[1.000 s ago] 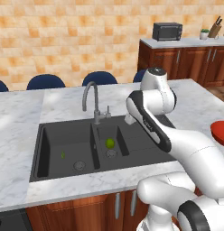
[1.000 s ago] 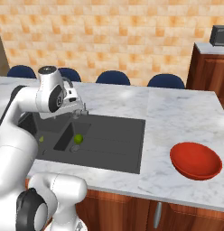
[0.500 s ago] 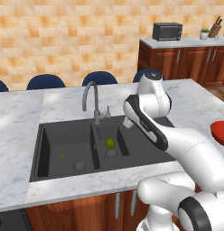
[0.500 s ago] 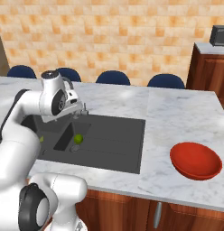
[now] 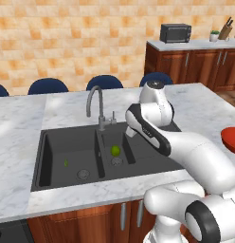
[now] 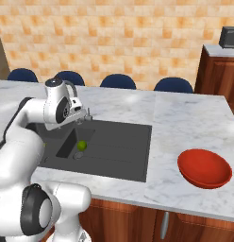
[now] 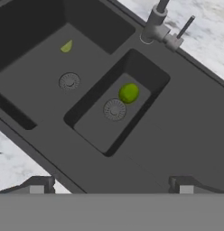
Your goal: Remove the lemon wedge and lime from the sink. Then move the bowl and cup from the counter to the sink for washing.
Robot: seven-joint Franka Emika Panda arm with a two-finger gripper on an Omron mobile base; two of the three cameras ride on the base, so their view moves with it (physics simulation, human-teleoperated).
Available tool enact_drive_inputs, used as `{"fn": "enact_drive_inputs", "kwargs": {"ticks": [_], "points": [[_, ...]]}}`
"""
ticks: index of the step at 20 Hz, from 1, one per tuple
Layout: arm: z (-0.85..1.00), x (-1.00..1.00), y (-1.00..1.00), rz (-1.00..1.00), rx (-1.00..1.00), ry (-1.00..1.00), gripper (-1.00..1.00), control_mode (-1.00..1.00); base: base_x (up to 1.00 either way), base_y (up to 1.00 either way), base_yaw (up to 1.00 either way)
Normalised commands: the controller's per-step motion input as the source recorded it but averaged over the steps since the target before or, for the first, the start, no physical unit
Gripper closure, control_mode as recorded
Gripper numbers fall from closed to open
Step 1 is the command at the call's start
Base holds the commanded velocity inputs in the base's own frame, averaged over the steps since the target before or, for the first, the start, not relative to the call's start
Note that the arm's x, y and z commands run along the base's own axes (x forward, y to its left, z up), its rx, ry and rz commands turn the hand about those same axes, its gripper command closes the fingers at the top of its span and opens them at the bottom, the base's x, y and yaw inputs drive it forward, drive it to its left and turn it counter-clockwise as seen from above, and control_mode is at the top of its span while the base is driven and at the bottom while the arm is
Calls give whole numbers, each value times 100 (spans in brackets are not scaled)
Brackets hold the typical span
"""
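The dark grey sink (image 5: pixel 40 161) is set into the marble counter (image 5: pixel 15 137). The lime (image 5: pixel 114 150) lies in the small middle basin beside its drain, and the hand view shows the lime (image 7: pixel 128 93) too. The lemon wedge (image 5: pixel 66 163), a thin green sliver, lies in the large left basin; it also appears in the hand view (image 7: pixel 66 46). My gripper (image 7: pixel 110 186) hangs open above the sink's drainboard, holding nothing. The red bowl (image 6: pixel 204 168) sits on the counter far right of the sink (image 6: pixel 123 153). The cup is out of view.
A curved grey faucet (image 5: pixel 95 107) rises behind the basins, close to my hand. Blue chair backs (image 5: pixel 104 81) line the far side of the island. A microwave (image 5: pixel 175 32) stands on the far counter.
The arm has swung a little to the left and lower over the sink. The jaws have stayed wide. Lime, lemon wedge and bowl have not moved.
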Motion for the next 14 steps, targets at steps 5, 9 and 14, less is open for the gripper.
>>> {"fn": "enact_drive_inputs", "kwargs": {"ticks": [5,9,14], "points": [[-19,24,9,0,0,0,-100,-100,0,0,0],[-19,24,14,0,0,0,-100,-100,0,0,0],[-21,20,13,0,0,0,-100,-100,0,0,0]]}}
